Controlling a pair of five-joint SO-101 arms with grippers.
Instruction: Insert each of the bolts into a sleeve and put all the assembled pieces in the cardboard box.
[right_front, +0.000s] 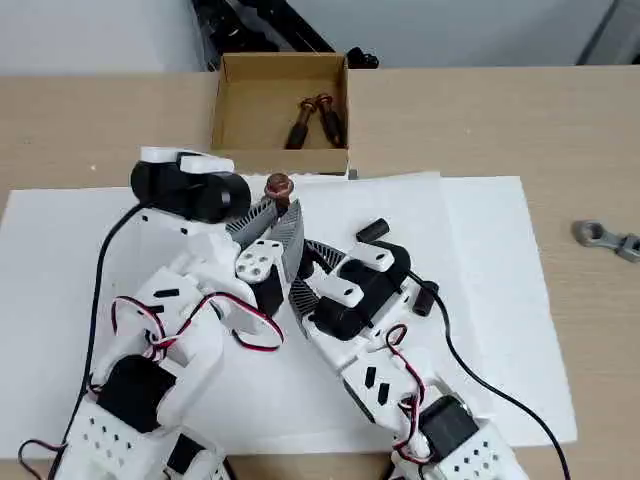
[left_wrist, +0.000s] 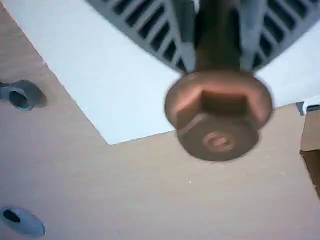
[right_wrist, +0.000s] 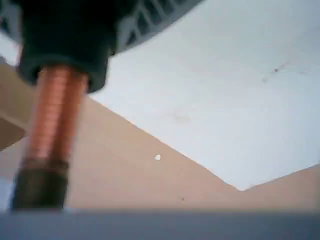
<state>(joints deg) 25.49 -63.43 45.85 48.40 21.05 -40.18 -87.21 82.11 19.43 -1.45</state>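
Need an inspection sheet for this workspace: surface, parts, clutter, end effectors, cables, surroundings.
Surface: white paper sheet on wooden table.
Job's things: cardboard box holds two assembled pieces; two loose sleeves lie on the sheet.
Clutter: grey metal tool on the table.
End effectors: left end effector shut on bolt; right end effector shut on held sleeve, threads protruding.
Cables: black cable and red wires along the arms.
Surroundings: dark equipment behind the box.
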